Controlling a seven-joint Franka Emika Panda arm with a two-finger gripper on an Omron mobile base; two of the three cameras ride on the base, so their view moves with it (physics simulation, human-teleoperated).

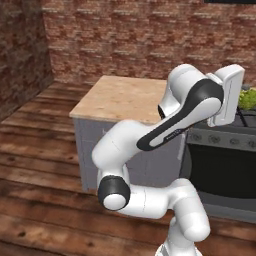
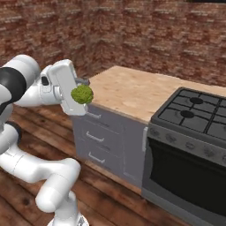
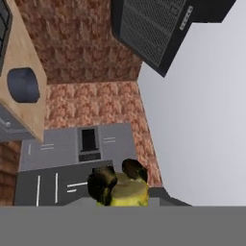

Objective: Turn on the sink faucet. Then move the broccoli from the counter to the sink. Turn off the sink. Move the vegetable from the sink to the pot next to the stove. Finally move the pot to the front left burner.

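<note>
So the stove [image 2: 194, 115] sits at about 4 o'clock in the right base view, with the counter [image 2: 141, 92] running off from it toward 10 o'clock, bare wood as far as I can see. In the hand view, which is rolled way over, there's a round dark blue-grey thing on a strip of counter at roughly 9 o'clock. Pretty sure that's the pot [image 3: 22, 85], but the angle's rough, so take it with salt.

The gripper [image 2: 84, 88] is out in the air at about 9 o'clock in the right base view, off the near corner of the counter, jaws pinched on the broccoli [image 2: 82, 94]. Same floret pokes out beside the hand at 3 o'clock in the left base view.

My read: this is step 4, carrying the veg over to the pot. The broccoli's up in the air, nowhere near a sink.

Next move looks like swinging the hand over the pot's mouth, lowering it and letting go. After that only 1 step is left: the pot onto the front left burner.
</note>
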